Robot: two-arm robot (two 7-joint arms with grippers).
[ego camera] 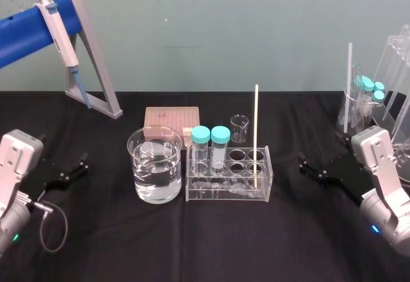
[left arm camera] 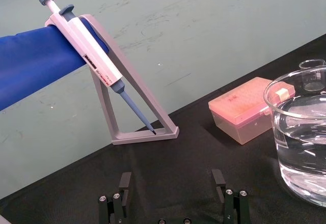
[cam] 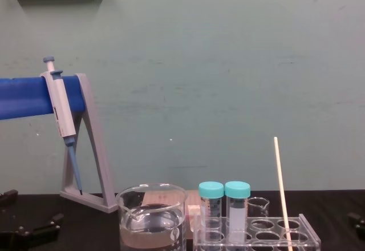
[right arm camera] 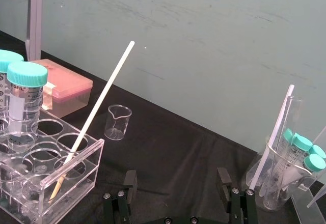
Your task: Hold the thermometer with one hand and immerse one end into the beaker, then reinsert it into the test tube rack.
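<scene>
Thermometer [ego camera: 255, 134]: stood near upright in a hole at the right end of the test tube rack [ego camera: 192, 193], centre of the head frame, tip down near the rack floor, top well above the capped tubes [ego camera: 210, 142]. Leaned in the right wrist frame [right arm camera: 102, 107], from lower left up toward top centre, foot inside the rack [right arm camera: 71, 178]. Rose at lower right of the chest frame [cam: 281, 188] out of the rack [cam: 311, 228]. Gripped by nothing.

Beaker [ego camera: 137, 163]: sat just left of the rack, close but apart from it, part filled with clear liquid. Cut off at the right edge of the left wrist frame [left arm camera: 300, 147]; lower centre of the chest frame [cam: 151, 219].

Left gripper [ego camera: 75, 168]: sat low at the left edge of the head frame over the black cloth [ego camera: 288, 243], well apart from the beaker. Jaws apart, clamped on nothing, gap plain at the bottom of the left wrist frame [left arm camera: 171, 180].

Right gripper [ego camera: 311, 168]: sat at the right of the head frame, right of the rack, near but not touching. Jaws apart and empty, seen at the bottom of the right wrist frame [right arm camera: 177, 178].

Extras: small beaker [ego camera: 239, 128] behind the rack; pink tip box [ego camera: 172, 116] behind the beaker; pipette [ego camera: 61, 32] hung on the grey stand [ego camera: 99, 77], upper left.
</scene>
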